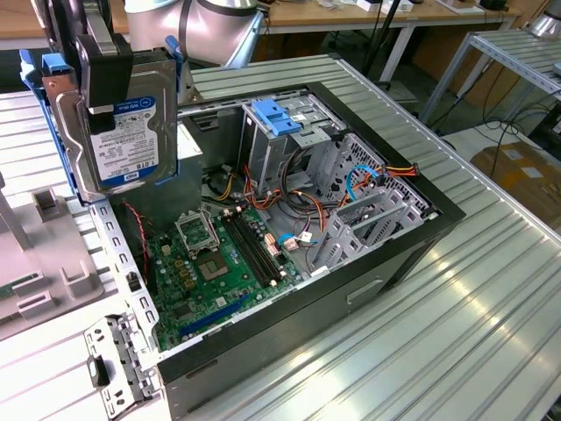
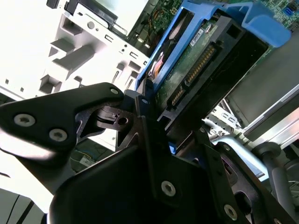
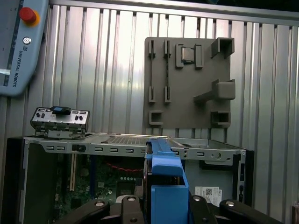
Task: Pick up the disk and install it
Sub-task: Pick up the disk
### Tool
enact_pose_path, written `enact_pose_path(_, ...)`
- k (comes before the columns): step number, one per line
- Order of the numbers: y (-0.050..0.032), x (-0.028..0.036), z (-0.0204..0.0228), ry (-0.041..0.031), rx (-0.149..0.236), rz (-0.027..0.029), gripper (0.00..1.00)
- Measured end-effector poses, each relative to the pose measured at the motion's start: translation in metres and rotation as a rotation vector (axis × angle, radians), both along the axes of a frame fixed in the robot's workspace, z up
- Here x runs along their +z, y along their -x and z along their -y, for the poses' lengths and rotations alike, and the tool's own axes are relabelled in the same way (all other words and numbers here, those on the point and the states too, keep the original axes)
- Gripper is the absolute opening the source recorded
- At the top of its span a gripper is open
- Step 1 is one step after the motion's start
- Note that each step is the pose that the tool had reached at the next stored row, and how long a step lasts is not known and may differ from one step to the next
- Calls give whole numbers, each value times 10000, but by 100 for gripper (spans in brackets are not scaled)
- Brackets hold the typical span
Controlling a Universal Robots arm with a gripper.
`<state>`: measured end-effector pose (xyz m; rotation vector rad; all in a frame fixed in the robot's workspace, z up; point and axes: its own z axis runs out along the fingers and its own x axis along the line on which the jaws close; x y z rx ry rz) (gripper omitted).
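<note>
pick-up looks done to me: the disk (image 1: 123,132) hangs in the upper left of the exterior view, above the open computer case (image 1: 368,289), pinched on edge by my claw (image 1: 98,86). installing isn't done yet; the drive cage (image 1: 289,132) sits mid-frame, well apart. the arm (image 1: 210,26) reaches in from the top edge.

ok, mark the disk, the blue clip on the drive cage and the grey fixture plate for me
disk (image 1: 130,132), exterior view, on its labelled face.
blue clip (image 1: 279,117), exterior view, on its ribbed top.
grey fixture plate (image 3: 187,112), first wrist view, on a bare flat patch.
</note>
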<state>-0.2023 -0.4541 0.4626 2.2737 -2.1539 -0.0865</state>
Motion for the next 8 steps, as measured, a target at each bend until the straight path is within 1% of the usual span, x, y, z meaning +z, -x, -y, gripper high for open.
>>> enact_pose_path(8, -73, 0, 1, 1, 0, 0, 37)
